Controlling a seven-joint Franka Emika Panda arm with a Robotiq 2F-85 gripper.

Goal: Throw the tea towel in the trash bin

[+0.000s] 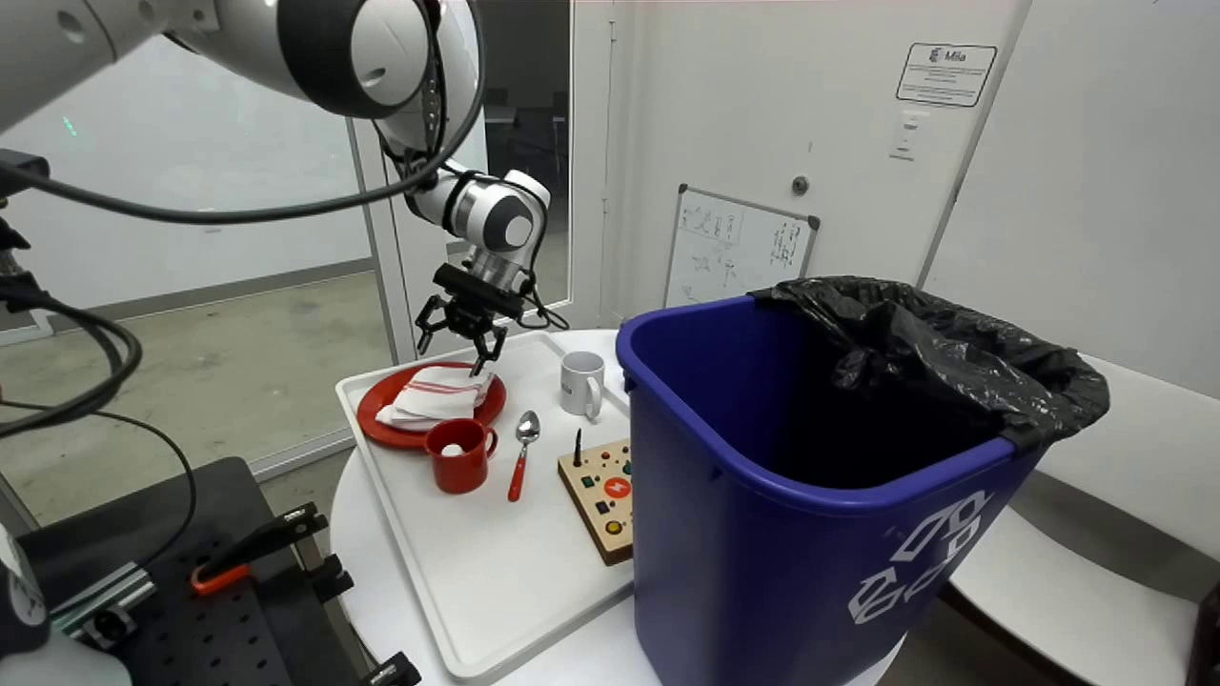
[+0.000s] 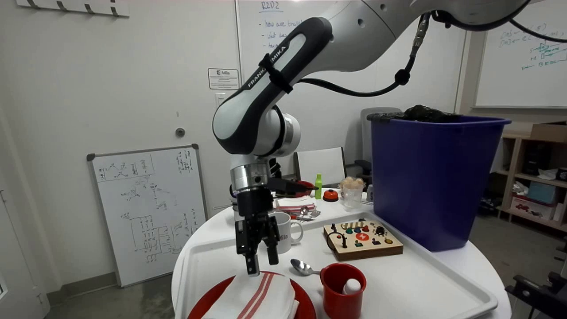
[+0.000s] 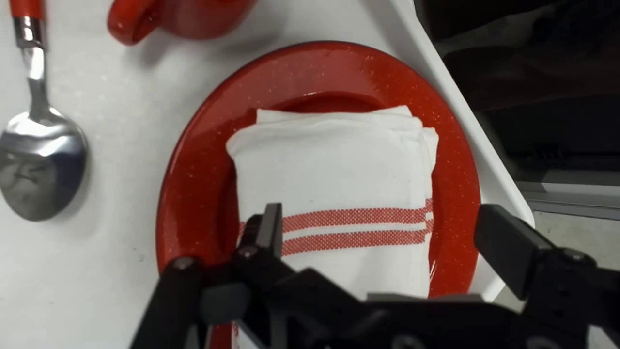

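Note:
The tea towel is white with red stripes. It lies folded on a red plate in both exterior views (image 1: 434, 398) (image 2: 252, 296) and in the wrist view (image 3: 334, 169). The red plate (image 3: 193, 208) stands on the white tray. My gripper is open and empty above the towel in both exterior views (image 1: 451, 358) (image 2: 262, 266). In the wrist view (image 3: 382, 230) one finger is over the towel's left edge and the other is out past the plate's right rim. The blue trash bin (image 1: 724, 514) has a black bag bunched over part of its rim; it also shows in an exterior view (image 2: 429, 181).
On the tray (image 1: 477, 600) a red mug (image 1: 461, 469) with a white item inside stands close to the plate. A spoon (image 1: 520, 462), a light mug (image 1: 578, 386) and a wooden button board (image 2: 363, 252) lie between plate and bin. The bin's walls rise high above the tray.

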